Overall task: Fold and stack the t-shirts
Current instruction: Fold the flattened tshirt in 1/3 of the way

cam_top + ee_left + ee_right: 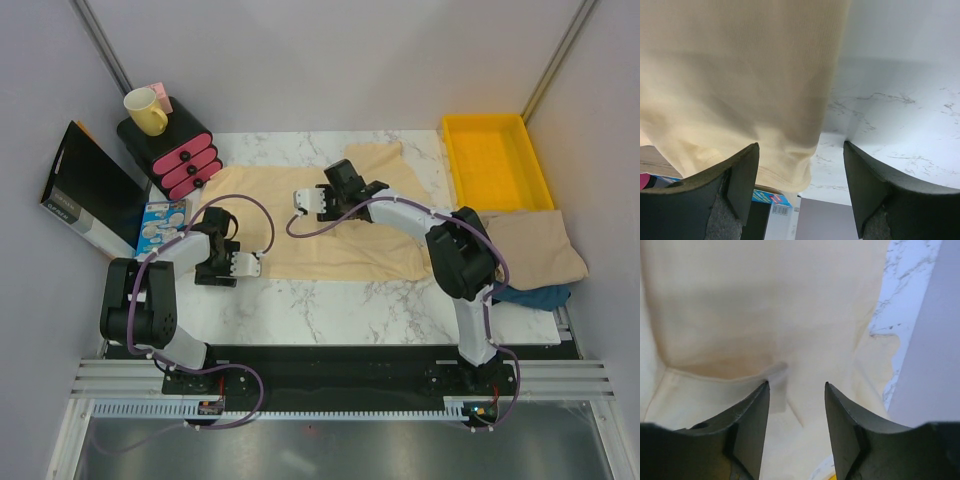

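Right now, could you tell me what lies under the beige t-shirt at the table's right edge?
A dark teal cloth peeks out under the beige t-shirt at its near edge; the rest of it is covered.

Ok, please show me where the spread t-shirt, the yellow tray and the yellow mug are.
spread t-shirt (340,255), top external view, near flat part.
yellow tray (495,160), top external view, bare floor.
yellow mug (145,112), top external view, side wall.

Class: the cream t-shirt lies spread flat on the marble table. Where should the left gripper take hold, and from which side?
Probably best to pinch the t-shirt at its near-left hem, coming in low from the left. Flat cloth offers only its edge to pinch, and that hem lies between the fingers of the open left gripper.
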Robot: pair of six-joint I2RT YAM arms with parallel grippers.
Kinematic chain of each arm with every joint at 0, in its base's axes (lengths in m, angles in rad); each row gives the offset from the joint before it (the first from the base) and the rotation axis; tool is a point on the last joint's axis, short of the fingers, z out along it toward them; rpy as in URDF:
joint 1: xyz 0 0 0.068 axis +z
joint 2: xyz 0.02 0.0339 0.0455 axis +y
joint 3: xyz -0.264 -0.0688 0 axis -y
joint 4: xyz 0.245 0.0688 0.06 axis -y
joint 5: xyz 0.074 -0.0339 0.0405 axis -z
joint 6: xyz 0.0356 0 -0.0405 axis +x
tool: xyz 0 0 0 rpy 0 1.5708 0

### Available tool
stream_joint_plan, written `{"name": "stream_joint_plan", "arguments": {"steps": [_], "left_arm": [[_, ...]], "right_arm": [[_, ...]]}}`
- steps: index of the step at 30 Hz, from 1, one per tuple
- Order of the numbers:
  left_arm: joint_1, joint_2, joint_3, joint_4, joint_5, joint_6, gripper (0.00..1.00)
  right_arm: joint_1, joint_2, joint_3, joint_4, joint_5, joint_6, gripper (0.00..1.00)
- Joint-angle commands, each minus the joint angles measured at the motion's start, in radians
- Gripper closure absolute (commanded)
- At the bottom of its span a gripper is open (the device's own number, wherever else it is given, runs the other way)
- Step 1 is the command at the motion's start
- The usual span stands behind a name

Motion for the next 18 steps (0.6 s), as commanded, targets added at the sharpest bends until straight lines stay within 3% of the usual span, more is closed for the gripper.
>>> {"name": "stream_joint_plan", "arguments": {"steps": [1, 8, 12, 13, 15, 16, 18], "left_arm": [[-0.013, 0.039, -0.014, -0.010, 0.118, -0.051, 0.25], [-0.021, 0.059, 0.007, -0.010, 0.120, -0.049, 0.25], [-0.027, 0.053, 0.016, -0.010, 0.120, -0.051, 0.25], [-0.027, 0.049, 0.016, -0.012, 0.121, -0.049, 0.25], [-0.027, 0.021, 0.012, -0.013, 0.126, -0.048, 0.24], [-0.027, 0.010, 0.010, -0.015, 0.129, -0.040, 0.24], [-0.027, -0.023, 0.000, -0.018, 0.146, -0.036, 0.23]], "right_arm": [[0.025, 0.004, -0.039, 0.260, 0.162, 0.041, 0.42], [0.023, 0.006, -0.099, 0.550, 0.387, 0.080, 0.38], [0.002, -0.006, -0.076, 0.504, 0.424, 0.107, 0.40], [-0.011, -0.008, -0.048, 0.460, 0.419, 0.133, 0.40], [-0.067, 0.000, 0.103, 0.165, 0.305, 0.278, 0.41], [-0.093, 0.006, 0.163, -0.073, 0.208, 0.313, 0.41], [-0.162, 0.036, 0.282, -0.238, 0.026, 0.371, 0.41]]}}
